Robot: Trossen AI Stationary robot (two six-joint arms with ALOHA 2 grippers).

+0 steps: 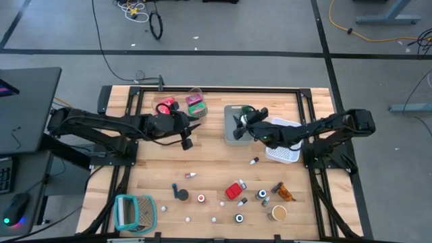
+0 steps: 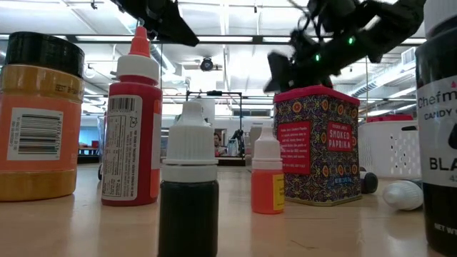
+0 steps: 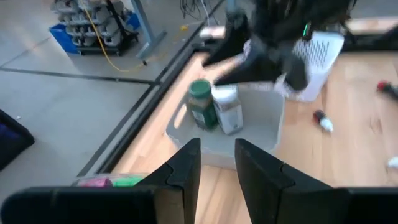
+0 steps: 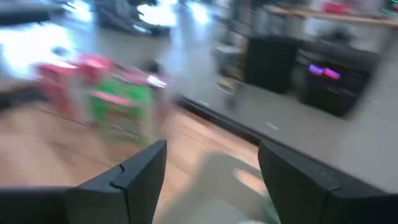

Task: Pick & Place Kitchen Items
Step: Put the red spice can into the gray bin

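My left gripper [image 1: 187, 140] [image 3: 217, 169] hovers open and empty over bare wood between the clear bin and the grey bin. My right gripper [image 1: 241, 121] [image 4: 211, 177] is open wide and empty above the grey bin [image 1: 230, 136]. A green-capped jar [image 3: 201, 103] and a white-labelled jar [image 3: 229, 109] stand on that bin's floor. Red [image 1: 165, 104] and green [image 1: 197, 106] packets sit in the clear bin [image 1: 181, 94]. Several small bottles, a red tin [image 1: 234, 191] and a brown jar [image 1: 277, 213] stand on the near part of the table.
A white perforated bin [image 1: 284, 152] sits right of the grey bin, under the right arm. The teal-and-white ribbed holder [image 1: 135, 210] lies at the near left corner. Tiny white pieces [image 1: 189, 219] dot the near edge. Bare wood spans the table's middle [image 1: 216, 158].
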